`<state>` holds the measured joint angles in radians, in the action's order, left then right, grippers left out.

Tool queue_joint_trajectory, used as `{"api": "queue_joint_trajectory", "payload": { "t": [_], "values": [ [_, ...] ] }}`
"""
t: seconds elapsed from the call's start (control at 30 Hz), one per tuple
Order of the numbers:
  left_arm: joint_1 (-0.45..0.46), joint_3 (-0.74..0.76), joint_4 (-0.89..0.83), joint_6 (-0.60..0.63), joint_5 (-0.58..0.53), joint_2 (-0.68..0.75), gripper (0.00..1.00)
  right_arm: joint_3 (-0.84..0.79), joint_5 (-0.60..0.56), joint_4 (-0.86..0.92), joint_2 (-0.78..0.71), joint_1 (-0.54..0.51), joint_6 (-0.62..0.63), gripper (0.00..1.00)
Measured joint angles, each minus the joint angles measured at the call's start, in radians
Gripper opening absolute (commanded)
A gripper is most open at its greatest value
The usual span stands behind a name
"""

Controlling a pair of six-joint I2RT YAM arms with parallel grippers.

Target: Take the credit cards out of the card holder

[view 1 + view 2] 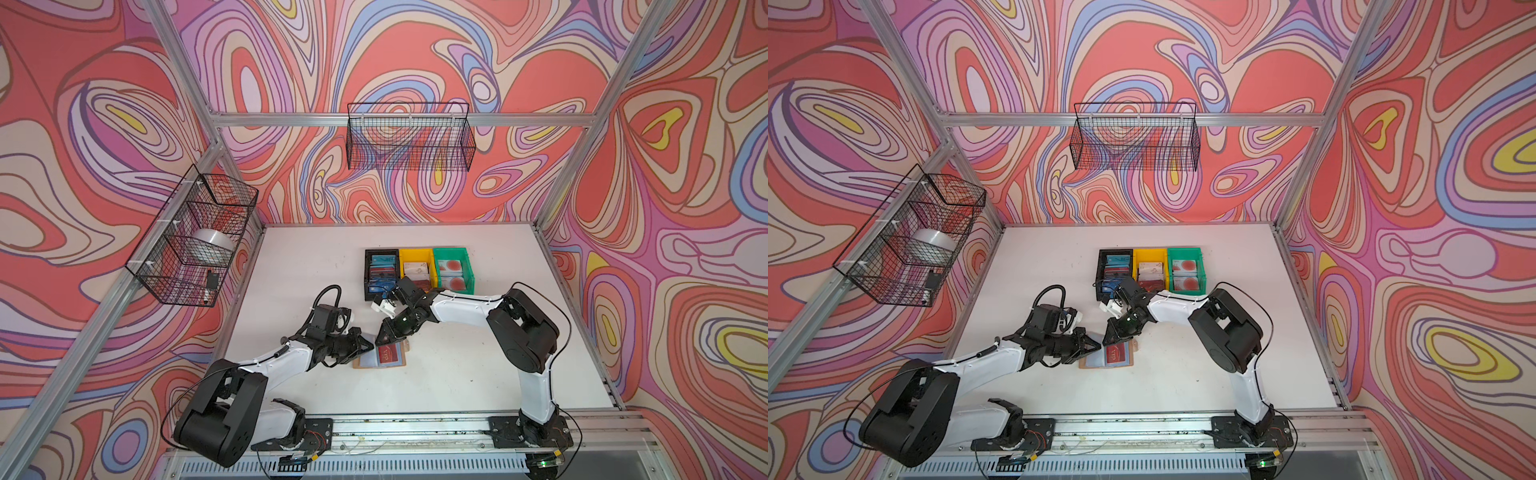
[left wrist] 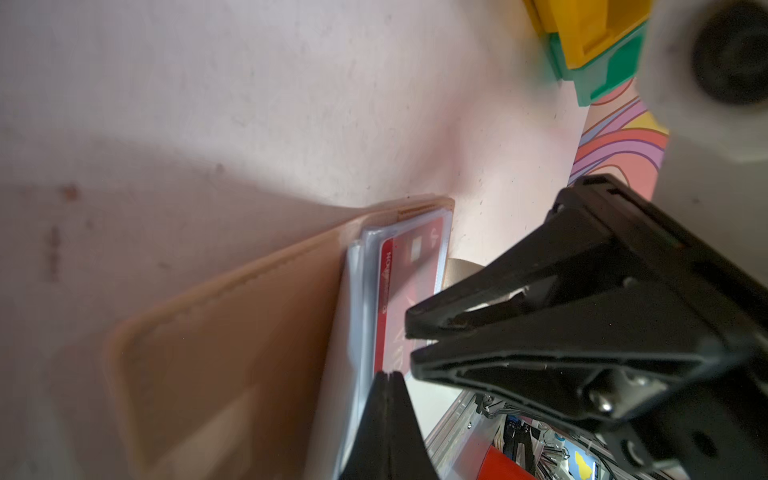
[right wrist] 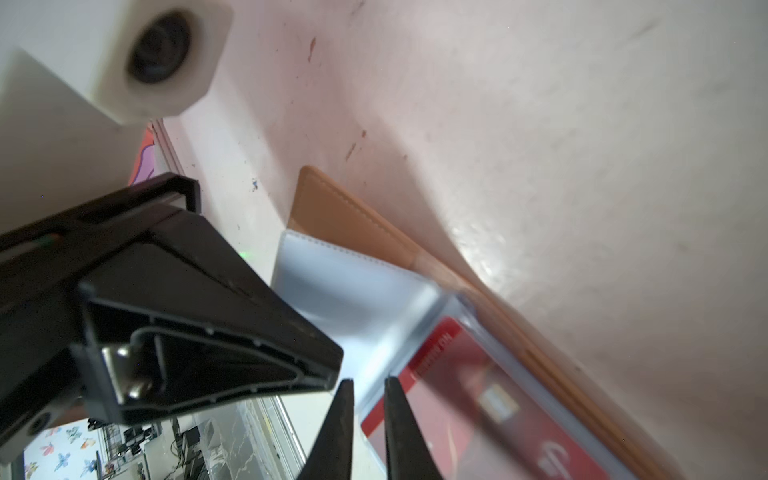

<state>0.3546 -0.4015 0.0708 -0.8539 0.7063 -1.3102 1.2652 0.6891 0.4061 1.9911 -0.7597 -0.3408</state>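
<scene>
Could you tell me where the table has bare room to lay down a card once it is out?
The widest bare patch of table lies between the card holder and the right arm. Another lies left of the black bin. It is crowded at the card holder, where the left gripper and right gripper meet.

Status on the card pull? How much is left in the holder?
Done: the tan leather-like booklet card holder lies open; cards lie in the row of black, yellow and green plastic bins. In hand: the shut left pincer sits at the clear plastic sleeve pages, and the right pincer is at the edge of the red plastic VIP card, grip unclear. Remaining: that card is sleeved; other pages are hidden.
</scene>
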Motion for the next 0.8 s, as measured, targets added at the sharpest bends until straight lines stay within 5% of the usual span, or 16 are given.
{"api": "queue_joint_trajectory", "payload": {
  "t": [0.13,0.8],
  "values": [
    [0.000,0.000,0.043,-0.008,0.011,-0.028,0.14,-0.008,-0.045,0.031,-0.021,0.036,0.007,0.18],
    [0.013,0.000,0.178,-0.023,0.038,-0.165,0.17,-0.042,-0.128,0.105,-0.031,0.052,0.026,0.18]
  ]
}}
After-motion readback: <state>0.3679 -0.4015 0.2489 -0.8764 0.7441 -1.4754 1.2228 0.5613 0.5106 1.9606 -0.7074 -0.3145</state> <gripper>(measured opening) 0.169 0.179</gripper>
